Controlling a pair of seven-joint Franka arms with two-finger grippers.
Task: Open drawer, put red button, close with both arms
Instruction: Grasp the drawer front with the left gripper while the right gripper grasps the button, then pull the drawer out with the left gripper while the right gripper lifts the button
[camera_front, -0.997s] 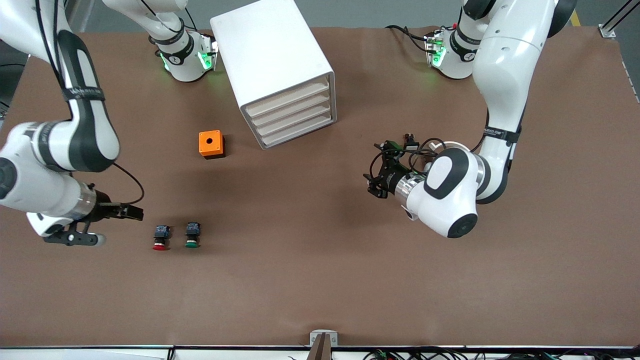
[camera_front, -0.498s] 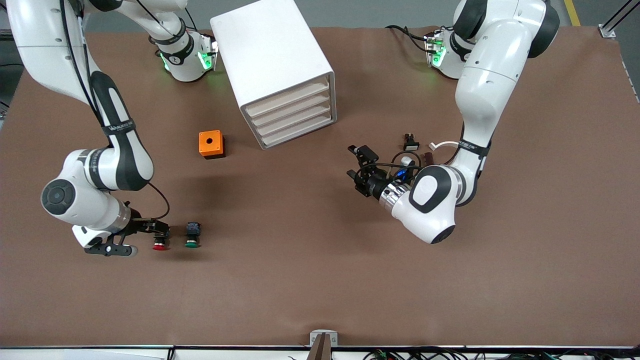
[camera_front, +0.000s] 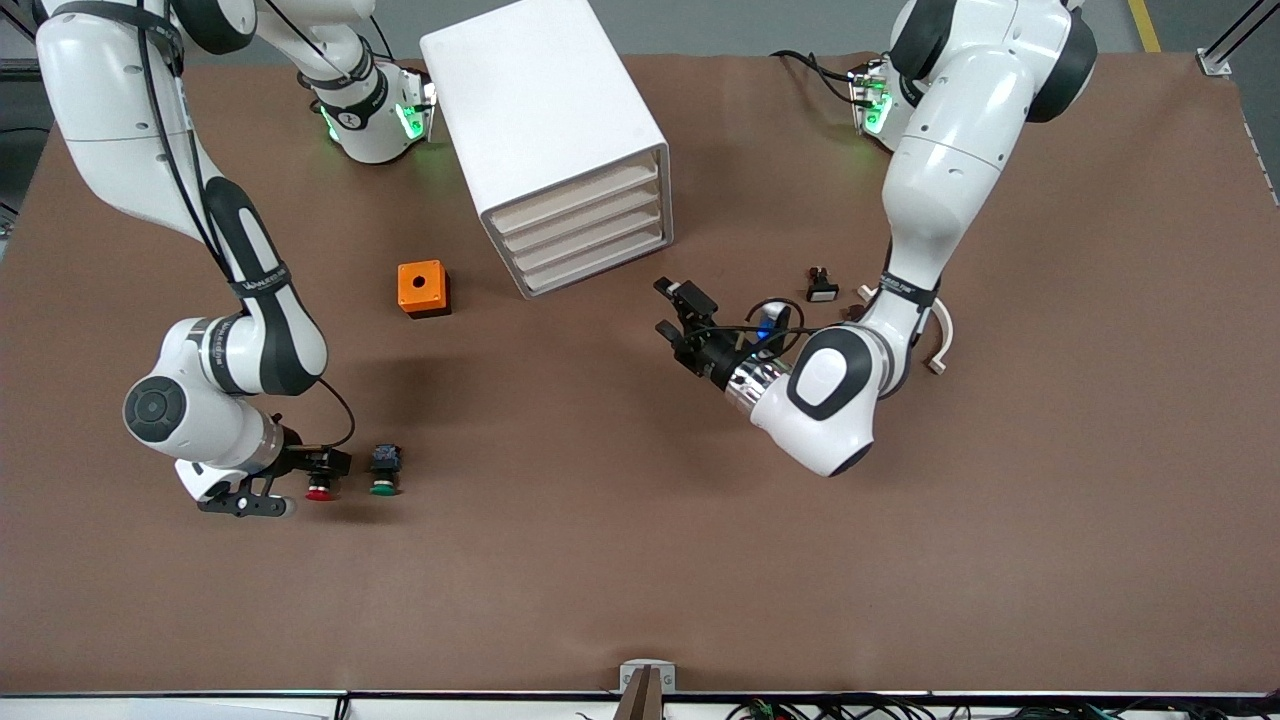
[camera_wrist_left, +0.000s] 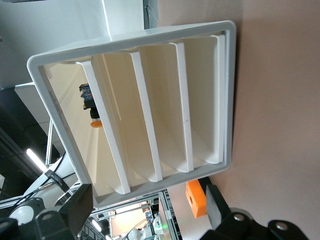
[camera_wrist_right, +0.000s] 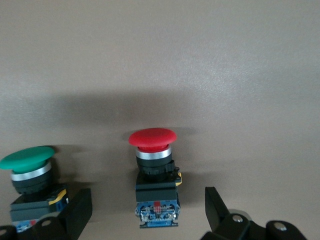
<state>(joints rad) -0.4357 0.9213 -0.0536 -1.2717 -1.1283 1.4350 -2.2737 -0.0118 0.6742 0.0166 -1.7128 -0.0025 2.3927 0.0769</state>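
Right wrist view gave you the red button (camera_wrist_right: 153, 180): a smooth domed cap, silver collar and blocky black-and-blue body, lying between the right gripper's (camera_wrist_right: 147, 212) parted fingers, untouched, beside its green-capped twin (camera_wrist_right: 31, 187). Your left gripper (camera_front: 682, 325) hovered over bare brown table before the boxy white drawer cabinet (camera_front: 545, 140), fingers apart, all four recessed compartments open.

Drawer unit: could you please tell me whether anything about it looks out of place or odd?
Yes. The white drawer unit stands askew, turned at an angle to the edges of the table. In the left wrist view, its top compartment already holds a small black-and-orange part.
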